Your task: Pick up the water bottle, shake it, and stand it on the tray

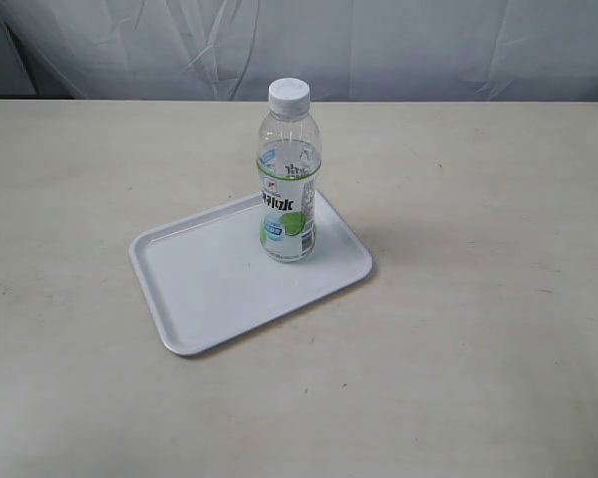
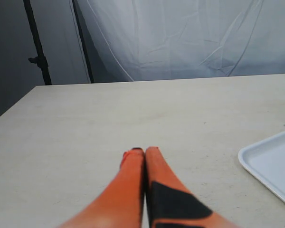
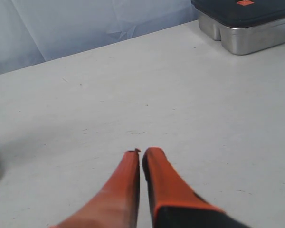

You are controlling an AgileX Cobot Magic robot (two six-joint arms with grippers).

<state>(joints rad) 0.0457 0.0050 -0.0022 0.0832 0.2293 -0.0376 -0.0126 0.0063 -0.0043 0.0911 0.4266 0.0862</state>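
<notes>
The water bottle (image 1: 288,175), clear with a white cap and a white-and-green label, stands upright on the far right part of the white tray (image 1: 204,279) in the exterior view. No gripper shows in that view. In the left wrist view my left gripper (image 2: 144,151) is shut, its orange fingers pressed together over bare table, with a corner of the tray (image 2: 270,164) off to one side. My right gripper (image 3: 142,153) is shut too, holding nothing, above bare tabletop. The bottle is not in either wrist view.
A metal container with a dark lid (image 3: 244,21) sits at the table's edge in the right wrist view. A white cloth backdrop (image 1: 309,45) hangs behind the table. A dark stand pole (image 2: 38,45) rises beyond the table corner.
</notes>
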